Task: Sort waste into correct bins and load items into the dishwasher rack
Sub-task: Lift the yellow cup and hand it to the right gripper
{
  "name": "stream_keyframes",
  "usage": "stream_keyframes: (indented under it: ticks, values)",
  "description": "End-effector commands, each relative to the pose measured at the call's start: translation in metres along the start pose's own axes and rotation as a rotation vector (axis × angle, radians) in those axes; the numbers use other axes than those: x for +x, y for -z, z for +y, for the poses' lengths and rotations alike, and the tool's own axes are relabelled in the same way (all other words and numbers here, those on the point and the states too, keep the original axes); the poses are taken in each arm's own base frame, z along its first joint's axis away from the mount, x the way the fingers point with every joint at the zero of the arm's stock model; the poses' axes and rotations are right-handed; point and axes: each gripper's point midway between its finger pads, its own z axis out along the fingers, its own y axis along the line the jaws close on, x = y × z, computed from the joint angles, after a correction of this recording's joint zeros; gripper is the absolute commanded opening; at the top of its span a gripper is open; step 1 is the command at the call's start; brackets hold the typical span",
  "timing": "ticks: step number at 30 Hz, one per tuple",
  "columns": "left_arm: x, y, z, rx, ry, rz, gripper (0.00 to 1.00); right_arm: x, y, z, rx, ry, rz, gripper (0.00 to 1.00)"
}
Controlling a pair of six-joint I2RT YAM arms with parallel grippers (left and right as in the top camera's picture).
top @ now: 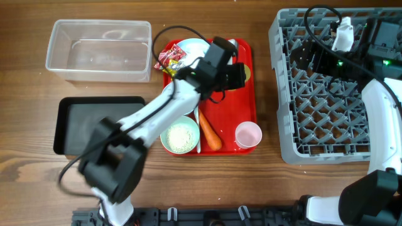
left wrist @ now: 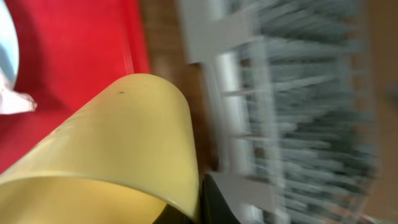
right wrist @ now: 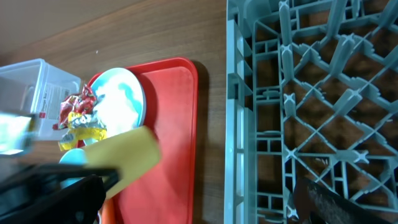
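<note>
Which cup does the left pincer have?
The yellow cup: the left pincer is shut on it over the red tray. The pale pink cup stands free at the tray's corner.

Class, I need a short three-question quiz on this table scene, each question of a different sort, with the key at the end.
1. True or false: the left gripper is shut on the yellow cup.
2. Where does the carrot lie? A) on the red tray; B) in the clear tub; C) in the dishwasher rack.
3. Name what lies on the light blue plate.

Key: 1 true; 2 A; 3 the red and yellow wrappers.
</note>
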Motion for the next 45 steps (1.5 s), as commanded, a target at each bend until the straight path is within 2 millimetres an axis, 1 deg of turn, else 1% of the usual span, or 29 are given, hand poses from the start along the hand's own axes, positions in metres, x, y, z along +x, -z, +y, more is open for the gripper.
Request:
stream_keyframes:
  ticks: [1,2,3,4,5,6,7,9,10,11,15,18,19,20,21,24,26,29,30,32,35,39,42,43,45]
  values:
    - [-0.035,0.09,-0.044,0.261,-0.028,-0.024,0.04,-0.003,0.005,0.011,-0.043,0.015,-0.017,1.0]
    - [-0.041,0.109,-0.047,0.339,-0.037,-0.004,0.04,-0.003,0.006,0.023,-0.114,0.062,-0.022,1.0]
    - [-0.047,0.128,-0.046,0.42,-0.04,0.021,0.04,-0.003,0.009,0.038,-0.205,0.113,-0.029,1.0]
    - [-0.052,0.151,-0.04,0.526,-0.024,0.069,0.04,-0.003,0.017,0.065,-0.367,0.186,-0.05,1.0]
    - [-0.054,0.171,-0.035,0.62,-0.06,0.096,0.04,-0.004,0.028,0.088,-0.513,0.239,-0.079,1.0]
    - [-0.056,0.185,-0.032,0.681,-0.093,0.107,0.04,-0.006,0.04,0.107,-0.639,0.28,-0.109,1.0]
    - [-0.057,0.195,-0.029,0.722,-0.106,0.112,0.04,-0.008,0.047,0.116,-0.702,0.297,-0.129,1.0]
    - [-0.057,0.207,-0.027,0.773,-0.138,0.118,0.04,-0.01,0.06,0.131,-0.813,0.337,-0.16,1.0]
    - [-0.053,0.212,-0.03,0.807,-0.166,0.128,0.04,-0.009,0.066,0.143,-0.877,0.368,-0.168,1.0]
    - [-0.051,0.214,-0.033,0.831,-0.19,0.135,0.04,-0.006,0.067,0.156,-0.922,0.407,-0.167,1.0]
    - [-0.049,0.214,-0.04,0.847,-0.227,0.133,0.04,0.008,0.055,0.196,-1.01,0.494,-0.125,1.0]
    - [-0.045,0.218,-0.042,0.878,-0.285,0.126,0.04,0.011,0.04,0.214,-1.059,0.495,-0.084,1.0]
    - [-0.045,0.219,-0.043,0.887,-0.301,0.124,0.04,0.012,0.035,0.218,-1.069,0.492,-0.073,1.0]
    - [-0.044,0.219,-0.043,0.89,-0.306,0.123,0.04,0.015,0.025,0.224,-1.088,0.487,-0.05,1.0]
    - [-0.044,0.219,-0.043,0.893,-0.307,0.125,0.04,0.017,0.019,0.227,-1.098,0.48,-0.034,1.0]
    - [-0.043,0.222,-0.044,0.907,-0.313,0.131,0.04,0.024,0.003,0.234,-1.121,0.469,0.004,1.0]
    - [-0.043,0.222,-0.044,0.907,-0.312,0.131,0.04,0.026,-0.001,0.239,-1.132,0.471,0.014,1.0]
    - [-0.039,0.22,-0.048,0.912,-0.318,0.141,0.04,0.028,-0.002,0.246,-1.147,0.482,0.018,1.0]
    - [-0.037,0.219,-0.05,0.916,-0.321,0.147,0.04,0.029,-0.002,0.248,-1.15,0.487,0.019,0.98]
    - [-0.034,0.218,-0.054,0.923,-0.344,0.147,0.04,0.03,-0.002,0.25,-1.153,0.488,0.022,0.87]
    - [-0.035,0.218,-0.053,0.923,-0.345,0.146,0.04,0.031,-0.002,0.251,-1.156,0.49,0.025,0.81]
    - [-0.035,0.217,-0.053,0.921,-0.345,0.144,0.04,0.032,-0.002,0.251,-1.156,0.487,0.027,0.64]
    - [-0.036,0.216,-0.052,0.91,-0.347,0.136,0.04,0.033,-0.002,0.251,-1.155,0.477,0.037,0.61]
    - [-0.037,0.215,-0.052,0.903,-0.346,0.131,0.04,0.033,-0.002,0.251,-1.155,0.477,0.037,0.58]
    - [-0.037,0.215,-0.052,0.903,-0.346,0.131,0.04,0.033,-0.002,0.25,-1.154,0.476,0.037,0.58]
